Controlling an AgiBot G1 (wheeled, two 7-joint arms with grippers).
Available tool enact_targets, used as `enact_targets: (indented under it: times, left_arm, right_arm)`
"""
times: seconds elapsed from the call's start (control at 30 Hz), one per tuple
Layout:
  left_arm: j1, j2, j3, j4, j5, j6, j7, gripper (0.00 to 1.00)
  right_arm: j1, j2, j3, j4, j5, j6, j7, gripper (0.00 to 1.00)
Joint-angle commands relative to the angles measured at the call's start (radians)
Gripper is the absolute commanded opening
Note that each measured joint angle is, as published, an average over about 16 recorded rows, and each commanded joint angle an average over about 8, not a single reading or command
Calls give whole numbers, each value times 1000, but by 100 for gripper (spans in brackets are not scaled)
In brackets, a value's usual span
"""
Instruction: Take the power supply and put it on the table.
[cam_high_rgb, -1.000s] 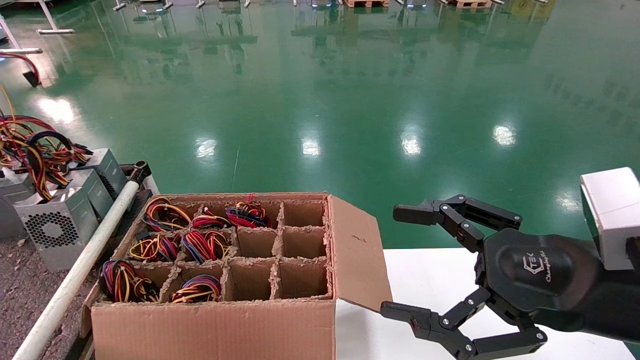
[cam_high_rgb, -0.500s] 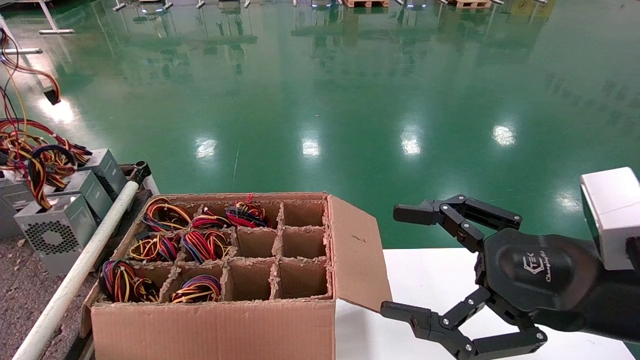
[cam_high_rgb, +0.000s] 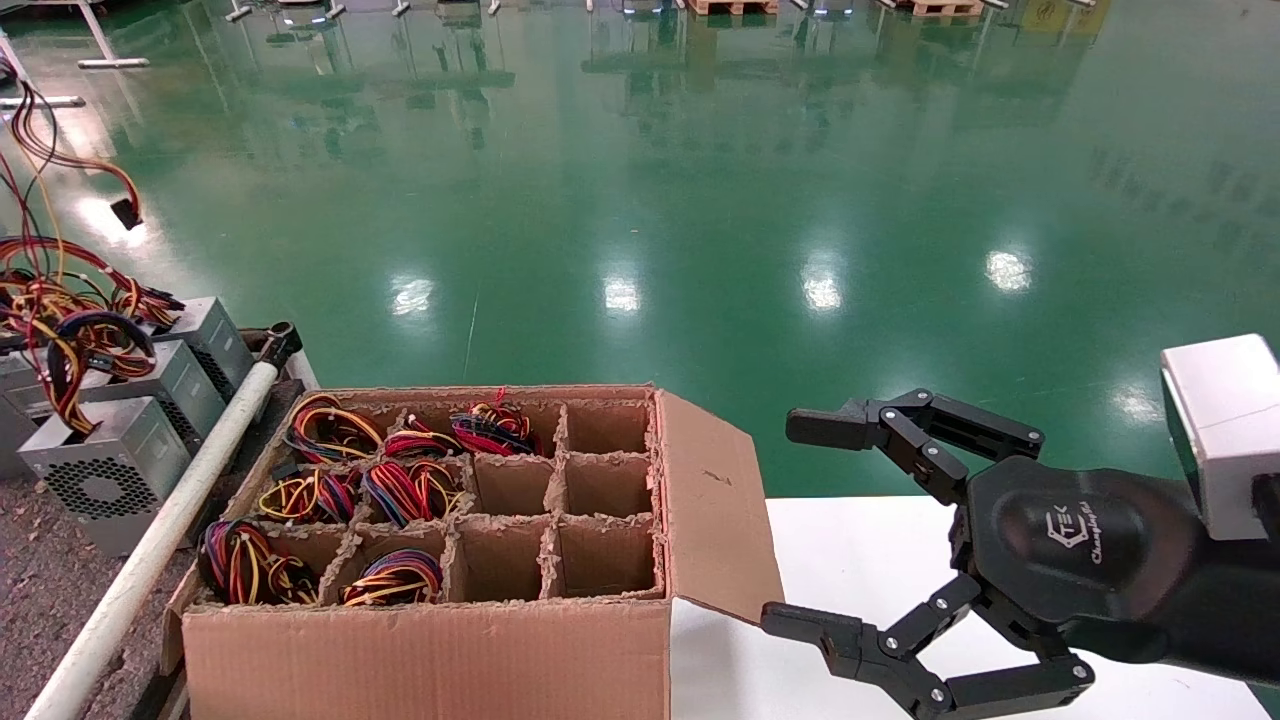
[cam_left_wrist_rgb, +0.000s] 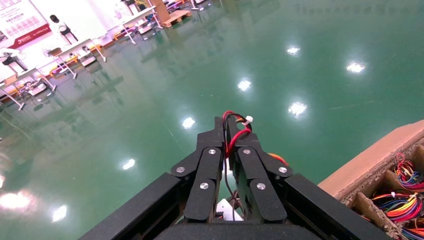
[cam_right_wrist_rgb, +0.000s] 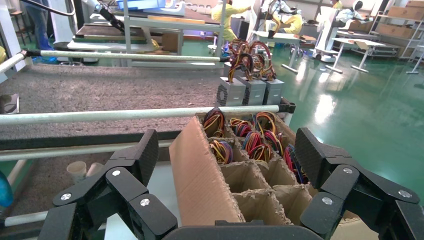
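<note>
Three grey power supply boxes stand in a row on the speckled table (cam_high_rgb: 40, 590) at the far left; the nearest power supply (cam_high_rgb: 105, 470) shows its round fan grille. Their red, yellow and black wires (cam_high_rgb: 60, 300) rise in thin strands toward the upper left edge of the head view. My left gripper (cam_left_wrist_rgb: 226, 125) appears only in the left wrist view, shut on red and black wires (cam_left_wrist_rgb: 235, 137) high above the green floor. My right gripper (cam_high_rgb: 790, 525) hangs open over the white tabletop, beside the carton's flap. The power supply boxes (cam_right_wrist_rgb: 250, 90) also show in the right wrist view.
A divided cardboard carton (cam_high_rgb: 430, 640) holds several coloured wire coils (cam_high_rgb: 400, 490) in its left cells; the right cells are bare. Its open flap (cam_high_rgb: 715, 500) faces my right gripper. A long white tube rail (cam_high_rgb: 150, 560) separates carton and speckled table. White tabletop (cam_high_rgb: 860, 560) lies under the right gripper.
The wire strands at the upper left have been drawn up, their dangling connector swinging right and down. The nearest power supply has shifted slightly left and nearer. The right gripper has not moved.
</note>
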Motion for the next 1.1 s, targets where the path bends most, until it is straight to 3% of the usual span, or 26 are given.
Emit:
enact_targets:
  times: [0.03, 1.1]
  left_arm:
    - [0, 0, 0, 0, 0, 1, 0, 100]
    - [2, -10, 19, -13, 29, 7, 19, 100]
  right_arm:
    - [0, 0, 0, 0, 0, 0, 0, 100]
    - [0, 0, 0, 0, 0, 0, 0, 100]
